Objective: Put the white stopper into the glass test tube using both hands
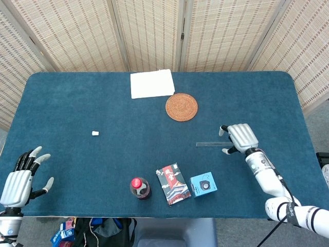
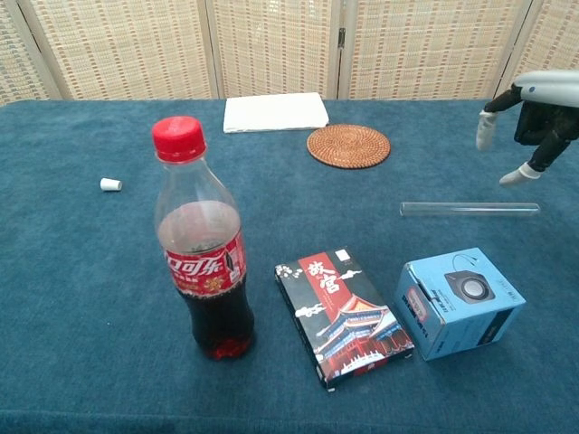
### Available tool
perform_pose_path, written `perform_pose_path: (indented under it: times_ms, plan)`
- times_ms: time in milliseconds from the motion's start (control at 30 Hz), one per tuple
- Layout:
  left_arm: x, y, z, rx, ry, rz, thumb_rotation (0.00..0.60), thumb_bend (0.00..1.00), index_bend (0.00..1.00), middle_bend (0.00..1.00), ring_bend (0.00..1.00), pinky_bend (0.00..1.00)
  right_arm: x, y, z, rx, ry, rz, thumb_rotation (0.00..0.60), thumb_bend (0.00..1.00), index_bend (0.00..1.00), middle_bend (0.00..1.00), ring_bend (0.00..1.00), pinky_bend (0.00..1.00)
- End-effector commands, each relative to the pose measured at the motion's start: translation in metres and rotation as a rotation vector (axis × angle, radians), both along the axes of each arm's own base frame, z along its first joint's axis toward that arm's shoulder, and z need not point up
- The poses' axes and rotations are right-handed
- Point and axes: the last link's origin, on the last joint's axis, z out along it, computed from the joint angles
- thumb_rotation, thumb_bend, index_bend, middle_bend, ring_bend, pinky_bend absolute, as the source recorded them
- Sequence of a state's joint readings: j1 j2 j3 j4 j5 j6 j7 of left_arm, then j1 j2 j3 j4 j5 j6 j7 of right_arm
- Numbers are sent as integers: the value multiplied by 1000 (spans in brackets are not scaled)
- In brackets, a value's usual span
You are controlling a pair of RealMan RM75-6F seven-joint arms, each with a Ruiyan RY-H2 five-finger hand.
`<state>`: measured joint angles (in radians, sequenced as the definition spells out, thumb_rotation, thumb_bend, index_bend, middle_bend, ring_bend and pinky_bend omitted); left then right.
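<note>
The small white stopper (image 1: 95,133) (image 2: 110,184) lies on the blue cloth at the left. The glass test tube (image 1: 211,144) (image 2: 469,209) lies flat on the right side, lengthwise left to right. My right hand (image 1: 240,137) (image 2: 534,113) hovers above the tube's right end with its fingers spread and nothing in them. My left hand (image 1: 21,177) is at the table's front left corner, fingers apart and holding nothing, far from the stopper; the chest view does not show it.
A cola bottle with a red cap (image 1: 139,188) (image 2: 202,244) stands near the front edge, beside a card box (image 1: 173,183) (image 2: 344,316) and a small blue box (image 1: 203,184) (image 2: 457,302). A woven coaster (image 1: 181,107) (image 2: 348,146) and folded white cloth (image 1: 151,83) (image 2: 275,112) lie farther back.
</note>
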<state>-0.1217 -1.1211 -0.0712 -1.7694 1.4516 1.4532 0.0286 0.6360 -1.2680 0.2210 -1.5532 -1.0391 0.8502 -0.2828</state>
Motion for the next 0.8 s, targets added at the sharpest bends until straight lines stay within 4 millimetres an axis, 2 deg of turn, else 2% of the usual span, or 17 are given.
perform_pose_path:
  times_ms: [33, 400, 800]
  plan:
    - [0, 0, 0, -2, 1, -2, 600, 321, 205, 57, 40, 0, -1, -5, -11, 14, 18, -5, 600, 113, 410, 1000, 1000, 1000]
    - [0, 0, -3, -9, -2, -3, 600, 321, 203, 57, 40, 0, -9, -19, -39, 53, 75, -30, 600, 202, 410, 1000, 1000, 1000]
    - [-4, -1, -2, -9, 2, 9, 600, 320, 198, 57, 39, 0, -14, -31, -62, 87, 108, -54, 600, 231, 445, 1000, 1000, 1000]
